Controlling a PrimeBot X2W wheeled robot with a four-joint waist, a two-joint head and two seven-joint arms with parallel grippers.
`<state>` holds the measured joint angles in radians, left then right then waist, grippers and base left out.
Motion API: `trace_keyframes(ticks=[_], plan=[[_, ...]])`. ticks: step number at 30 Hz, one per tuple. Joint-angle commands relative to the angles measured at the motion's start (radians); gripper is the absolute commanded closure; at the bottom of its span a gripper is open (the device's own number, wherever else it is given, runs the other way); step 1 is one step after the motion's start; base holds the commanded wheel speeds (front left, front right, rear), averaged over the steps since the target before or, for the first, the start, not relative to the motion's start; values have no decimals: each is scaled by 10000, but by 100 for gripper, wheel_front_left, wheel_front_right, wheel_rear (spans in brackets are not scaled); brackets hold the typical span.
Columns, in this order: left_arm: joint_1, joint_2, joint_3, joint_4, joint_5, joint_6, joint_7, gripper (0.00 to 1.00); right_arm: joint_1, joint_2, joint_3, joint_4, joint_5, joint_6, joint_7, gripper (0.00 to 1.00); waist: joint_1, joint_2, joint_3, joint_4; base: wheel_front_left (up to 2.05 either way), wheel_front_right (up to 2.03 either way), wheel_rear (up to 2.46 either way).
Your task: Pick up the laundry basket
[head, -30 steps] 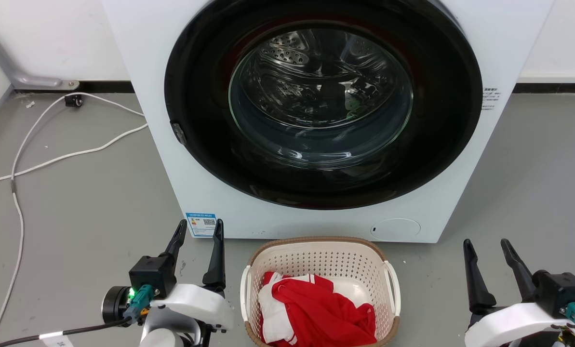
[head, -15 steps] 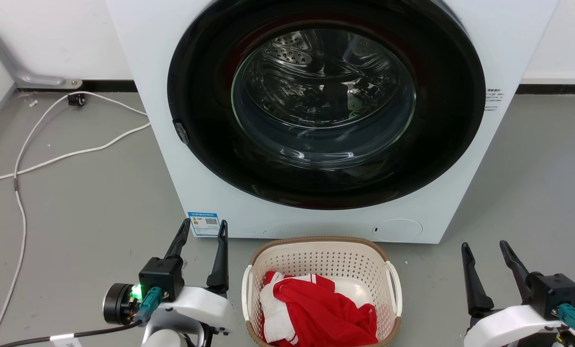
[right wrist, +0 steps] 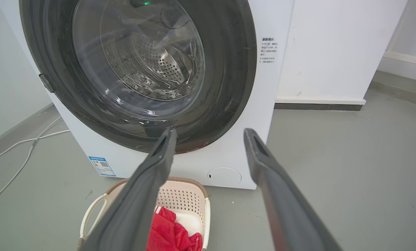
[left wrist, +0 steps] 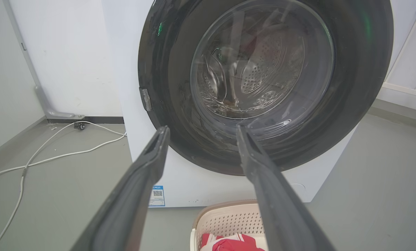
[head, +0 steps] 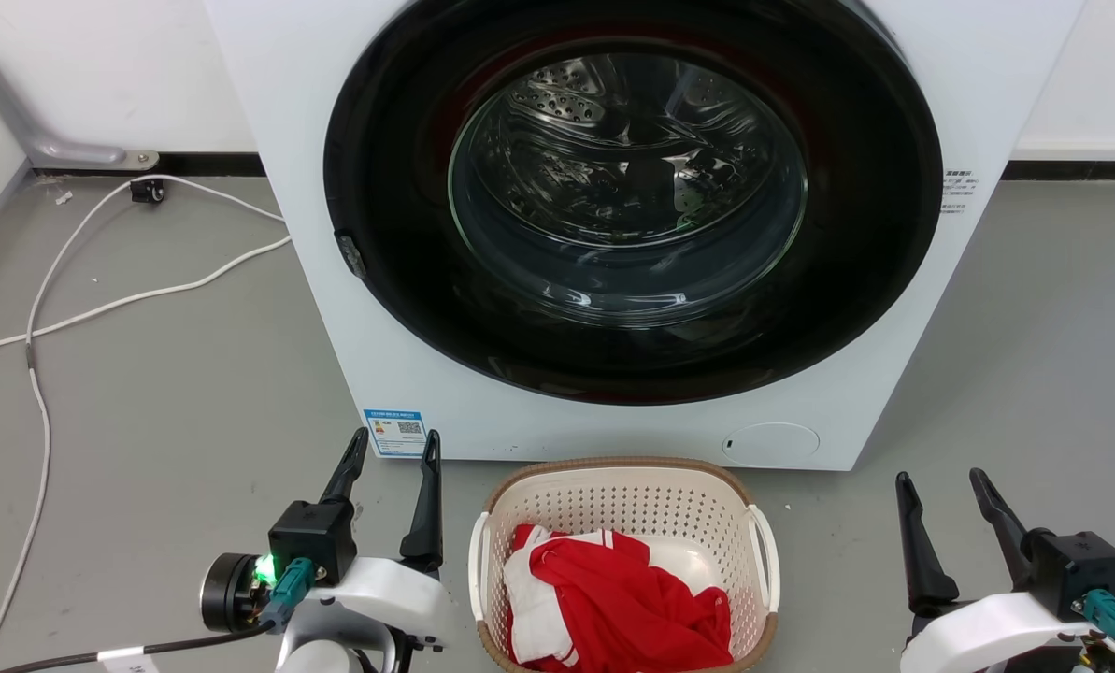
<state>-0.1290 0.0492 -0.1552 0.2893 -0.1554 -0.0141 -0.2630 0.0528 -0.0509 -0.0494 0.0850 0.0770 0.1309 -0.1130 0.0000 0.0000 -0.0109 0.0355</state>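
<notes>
The laundry basket (head: 613,500), cream-white and perforated with a brown rim and white side handles, stands on the floor right in front of the washing machine, holding red and white clothes (head: 622,608). My left gripper (head: 396,447) is open just left of the basket, fingers pointing at the machine. At the lower right, clear of the basket, my right gripper (head: 940,481) is open too. The basket (left wrist: 225,218) shows at the bottom of the left wrist view, below the open left gripper (left wrist: 201,129). The right wrist view has the basket (right wrist: 183,195) low behind the open right gripper (right wrist: 209,132).
The white washing machine (head: 613,430) with its dark round glass door (head: 627,187) rises directly behind the basket. White cables (head: 99,308) trail over the grey floor at the left. A white wall (right wrist: 333,52) stands to the right of the machine.
The left gripper moved slightly right between one second ago and half a second ago. The head view shifted a little. Since then nothing has moved.
</notes>
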Motion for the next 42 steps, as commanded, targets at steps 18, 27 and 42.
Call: trace_keyframes(ticks=[18, 27, 42], plan=[[-304, 18, 63, 244, -33, 73, -26, 0, -208, 11, 17, 276, 251, -3, 65, 0, 0, 0, 636, -118, 0, 0, 0], [-1098, 19, 126, 1224, -237, 89, -25, 0, -1106, 10, 217, 1184, 473, -3, 89, 0, 0, 0, 2381, -298, 0, 0, 0], [-3574, 446, 227, 4144, -414, -321, 98, 0, -4173, 10, 1013, 3865, 794, -3, -206, 0, 0, 0, 5773, -691, 0, 0, 0]])
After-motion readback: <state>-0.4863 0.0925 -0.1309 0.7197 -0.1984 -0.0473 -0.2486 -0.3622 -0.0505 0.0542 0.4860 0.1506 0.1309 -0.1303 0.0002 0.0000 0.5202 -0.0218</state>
